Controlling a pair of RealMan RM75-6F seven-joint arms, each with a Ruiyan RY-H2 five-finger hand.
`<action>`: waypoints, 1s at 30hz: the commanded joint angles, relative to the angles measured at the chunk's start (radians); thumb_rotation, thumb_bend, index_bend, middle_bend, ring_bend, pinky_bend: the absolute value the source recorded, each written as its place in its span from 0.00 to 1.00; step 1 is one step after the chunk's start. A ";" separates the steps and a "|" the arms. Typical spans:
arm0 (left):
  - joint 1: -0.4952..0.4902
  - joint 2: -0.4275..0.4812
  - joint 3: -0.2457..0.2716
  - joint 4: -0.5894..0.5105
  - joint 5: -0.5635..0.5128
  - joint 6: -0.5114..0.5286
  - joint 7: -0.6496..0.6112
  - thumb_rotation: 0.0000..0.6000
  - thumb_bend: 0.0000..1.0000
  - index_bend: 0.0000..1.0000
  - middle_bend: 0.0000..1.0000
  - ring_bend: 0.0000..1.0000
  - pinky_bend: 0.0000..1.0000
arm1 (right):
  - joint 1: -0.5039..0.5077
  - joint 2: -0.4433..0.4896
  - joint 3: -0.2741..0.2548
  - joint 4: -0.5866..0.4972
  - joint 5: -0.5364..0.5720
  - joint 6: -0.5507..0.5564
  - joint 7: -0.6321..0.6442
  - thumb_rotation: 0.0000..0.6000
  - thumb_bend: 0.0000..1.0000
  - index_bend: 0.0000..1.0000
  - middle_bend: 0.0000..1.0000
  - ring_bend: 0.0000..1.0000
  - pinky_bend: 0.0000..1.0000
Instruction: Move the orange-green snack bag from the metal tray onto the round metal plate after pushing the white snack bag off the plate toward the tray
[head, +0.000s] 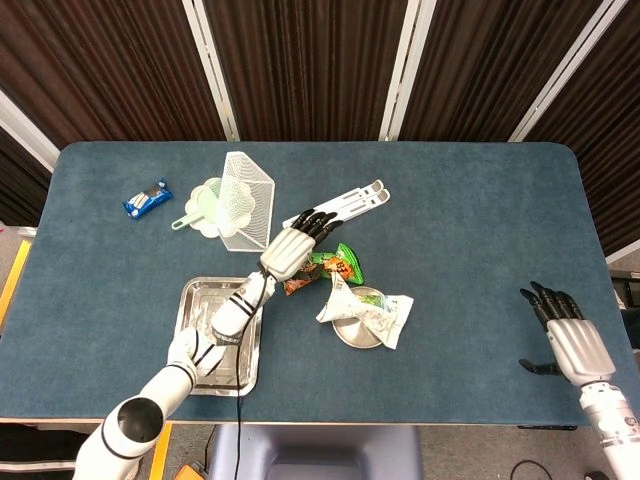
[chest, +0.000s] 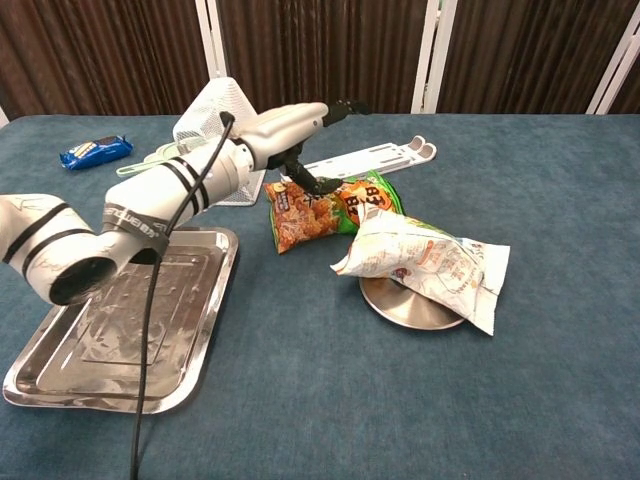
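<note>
On the blue table (head: 470, 230) the metal tray (chest: 60, 375) lies at my left side with nothing in it. The white snack bag (chest: 425, 262) lies on the round metal plate (chest: 405, 308) and covers most of it. The orange-green snack bag (chest: 322, 208) lies on the table between tray and plate, one end touching the white bag. My left hand (head: 288, 250) hovers over it with fingers spread, holding nothing. My right hand (head: 568, 340) is near the table's right edge, fingers apart and empty.
</note>
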 joint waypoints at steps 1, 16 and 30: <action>0.125 0.144 0.042 -0.214 0.004 0.093 0.083 1.00 0.36 0.00 0.00 0.00 0.03 | 0.000 -0.012 -0.012 0.002 -0.034 0.015 0.007 1.00 0.10 0.00 0.00 0.00 0.00; 0.606 0.802 0.288 -1.246 -0.077 0.320 0.674 1.00 0.37 0.00 0.00 0.00 0.03 | 0.101 -0.208 0.038 -0.096 -0.081 -0.027 -0.153 1.00 0.13 0.12 0.11 0.00 0.15; 0.820 0.827 0.315 -1.118 0.013 0.546 0.511 1.00 0.37 0.00 0.00 0.00 0.03 | 0.244 -0.479 0.182 -0.111 0.250 -0.118 -0.578 1.00 0.23 0.27 0.23 0.07 0.17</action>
